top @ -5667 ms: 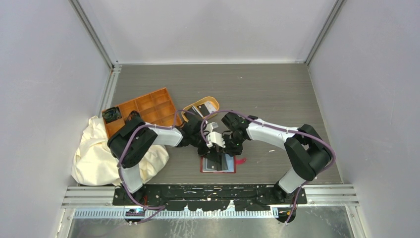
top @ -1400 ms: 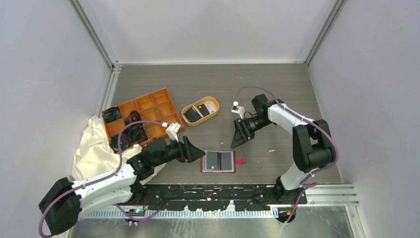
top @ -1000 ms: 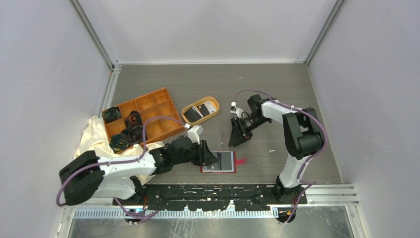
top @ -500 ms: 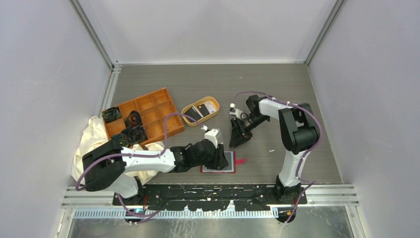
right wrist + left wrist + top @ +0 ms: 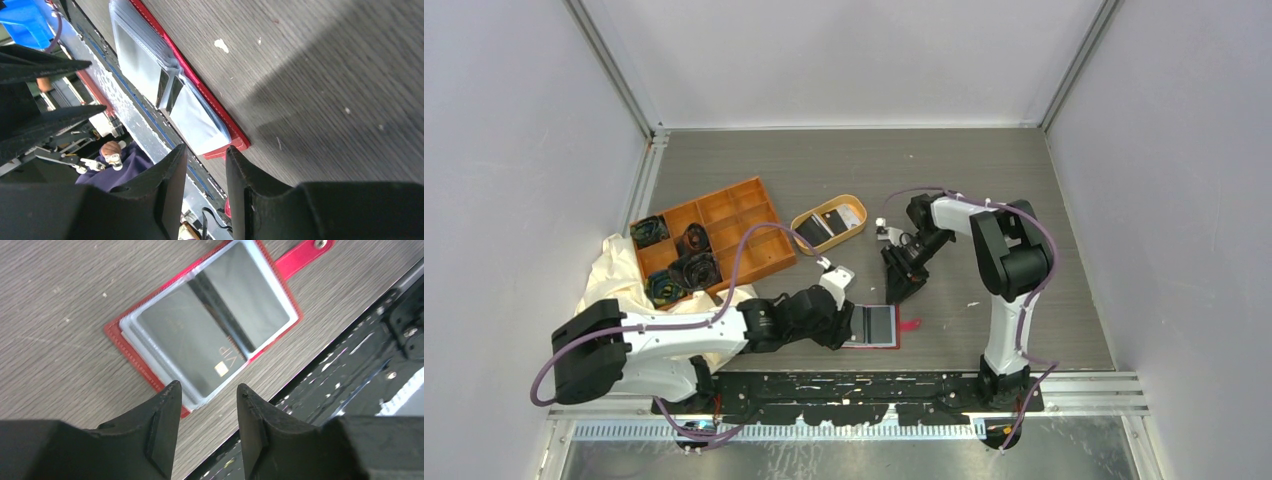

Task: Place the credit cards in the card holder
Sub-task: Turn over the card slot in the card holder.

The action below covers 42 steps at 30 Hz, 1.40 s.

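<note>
Card holder [image 5: 882, 325] open on grey wood-grain table [image 5: 984, 180], pale walls [image 5: 844, 60]

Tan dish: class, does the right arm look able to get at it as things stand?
Probably yes. The right gripper hangs open and empty near the dish, bare table between them; the left gripper is over at the card holder, out of the way.
</note>
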Each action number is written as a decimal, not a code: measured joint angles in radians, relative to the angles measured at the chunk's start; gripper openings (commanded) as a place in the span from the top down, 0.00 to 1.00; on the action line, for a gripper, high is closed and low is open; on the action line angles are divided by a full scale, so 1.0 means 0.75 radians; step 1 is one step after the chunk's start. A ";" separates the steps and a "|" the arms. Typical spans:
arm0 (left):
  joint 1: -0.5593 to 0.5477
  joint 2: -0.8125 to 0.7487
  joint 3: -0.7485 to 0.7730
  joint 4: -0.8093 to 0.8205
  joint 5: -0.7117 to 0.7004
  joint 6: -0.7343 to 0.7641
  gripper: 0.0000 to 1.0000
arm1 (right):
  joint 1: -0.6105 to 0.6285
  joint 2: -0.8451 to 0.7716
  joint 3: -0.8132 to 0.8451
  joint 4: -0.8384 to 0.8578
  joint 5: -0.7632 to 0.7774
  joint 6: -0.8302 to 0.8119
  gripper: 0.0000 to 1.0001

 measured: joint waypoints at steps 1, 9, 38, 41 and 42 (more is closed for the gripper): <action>0.000 -0.012 -0.012 -0.014 -0.002 0.023 0.53 | 0.005 0.009 0.004 -0.004 0.007 -0.002 0.59; 0.001 -0.023 -0.054 -0.096 -0.024 0.053 0.51 | 0.030 0.061 0.019 -0.025 0.039 -0.012 0.59; 0.040 0.122 -0.106 0.119 0.119 -0.028 0.51 | 0.045 0.062 0.076 -0.183 -0.208 -0.152 0.60; 0.042 0.143 -0.106 0.164 0.129 -0.037 0.52 | 0.045 0.062 0.080 -0.196 -0.229 -0.164 0.60; 0.043 0.151 -0.106 0.182 0.132 -0.045 0.52 | 0.045 0.062 0.080 -0.199 -0.234 -0.166 0.59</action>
